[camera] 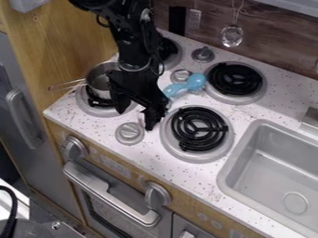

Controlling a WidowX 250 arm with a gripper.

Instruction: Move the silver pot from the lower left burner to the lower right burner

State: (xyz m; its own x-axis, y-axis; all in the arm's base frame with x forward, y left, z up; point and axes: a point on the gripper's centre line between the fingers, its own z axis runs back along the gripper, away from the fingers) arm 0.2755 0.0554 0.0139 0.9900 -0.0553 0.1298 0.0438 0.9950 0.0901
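White speckled counter (186,172): four burners (197,157), knobs (129,133), blue object (196,82) (amid burners).

Brown wood wall (273,42) at the back, tan wood side panel (65,37), gray door (37,148) beside it, white spotty tabletop (267,109), gray sink (267,162), gray oven door (124,204) below.

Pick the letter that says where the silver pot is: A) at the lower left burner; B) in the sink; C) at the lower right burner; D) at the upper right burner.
A: the silver pot is at the lower left burner, whose black coil shows beside it.
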